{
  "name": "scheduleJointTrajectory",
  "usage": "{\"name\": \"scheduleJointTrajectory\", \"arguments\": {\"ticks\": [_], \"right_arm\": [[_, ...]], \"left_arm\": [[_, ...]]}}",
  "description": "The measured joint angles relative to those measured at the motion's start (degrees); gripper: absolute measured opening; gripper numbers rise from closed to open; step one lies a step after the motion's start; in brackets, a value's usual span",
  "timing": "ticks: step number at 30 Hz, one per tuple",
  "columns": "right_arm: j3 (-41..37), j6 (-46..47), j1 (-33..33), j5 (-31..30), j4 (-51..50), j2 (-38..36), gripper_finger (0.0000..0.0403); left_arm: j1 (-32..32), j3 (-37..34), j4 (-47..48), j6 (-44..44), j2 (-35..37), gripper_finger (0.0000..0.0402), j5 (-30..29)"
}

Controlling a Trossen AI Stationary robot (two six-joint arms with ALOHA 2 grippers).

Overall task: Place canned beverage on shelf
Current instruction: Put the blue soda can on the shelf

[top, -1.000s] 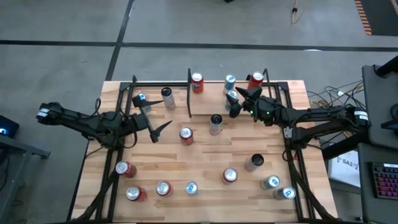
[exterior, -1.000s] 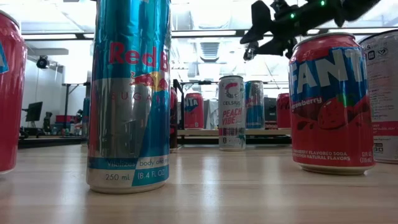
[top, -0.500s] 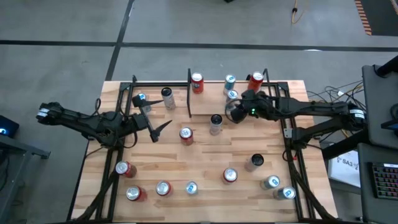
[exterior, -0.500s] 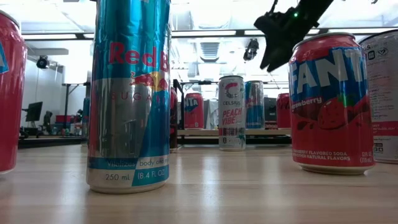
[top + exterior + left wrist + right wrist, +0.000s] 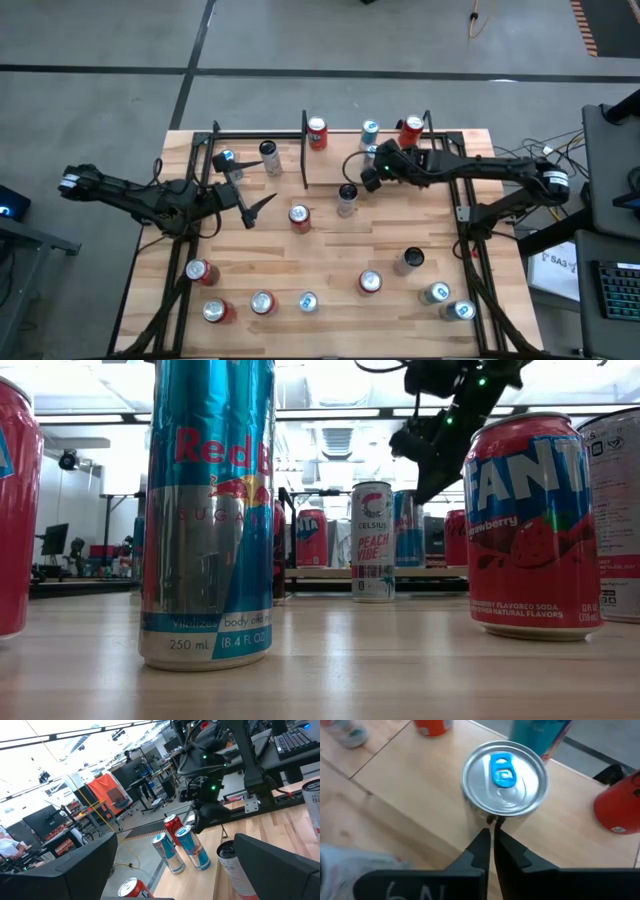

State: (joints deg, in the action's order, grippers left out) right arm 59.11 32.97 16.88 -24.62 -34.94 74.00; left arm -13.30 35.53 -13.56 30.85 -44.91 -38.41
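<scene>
Butcher-block table [image 5: 330,250] scattered with upright cans, concrete floor around it, workshop benches beyond

Blue-tab can [image 5: 504,775] standing upright on the shelf [image 5: 304,150], directly ahead of the right gripper [image 5: 492,832] and just past its fingertips. Jaws pressed together, pinching nothing, their tips right at the near rim of the lid; cannot tell whether touching or a hair apart. Blue can [image 5: 540,735] just beyond that one from the jaws, red can [image 5: 617,810] off to one side, orange can [image 5: 432,726] farther off to the other.

Probably a full drink can: fairly heavy for its size, stiff if full but with a thin wall that dents under a hard squeeze, smooth and slippery metal. Tall and narrow, so easy to tip with a nudge at the lid. Best taken across the body, around mid-height or a little above, jaws spread wider than the can first and one finger on each side. Never by the lid or the tab. As things are, shut jaws at the rim more likely to push it over than to lift it.

Left gripper [image 5: 258,208] waiting well apart over the table, jaws spread wide, empty
</scene>
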Motion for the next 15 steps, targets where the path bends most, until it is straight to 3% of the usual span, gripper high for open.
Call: {"name": "scheduleJointTrajectory", "arguments": {"ticks": [15], "right_arm": [[0.7, -2.5, 3.0, -2.4, 0.5, 0.2, 0.0013]], "left_arm": [[0.0, 0.0, 0.0, 0.0, 0.0, 0.0384, 0.0]]}}
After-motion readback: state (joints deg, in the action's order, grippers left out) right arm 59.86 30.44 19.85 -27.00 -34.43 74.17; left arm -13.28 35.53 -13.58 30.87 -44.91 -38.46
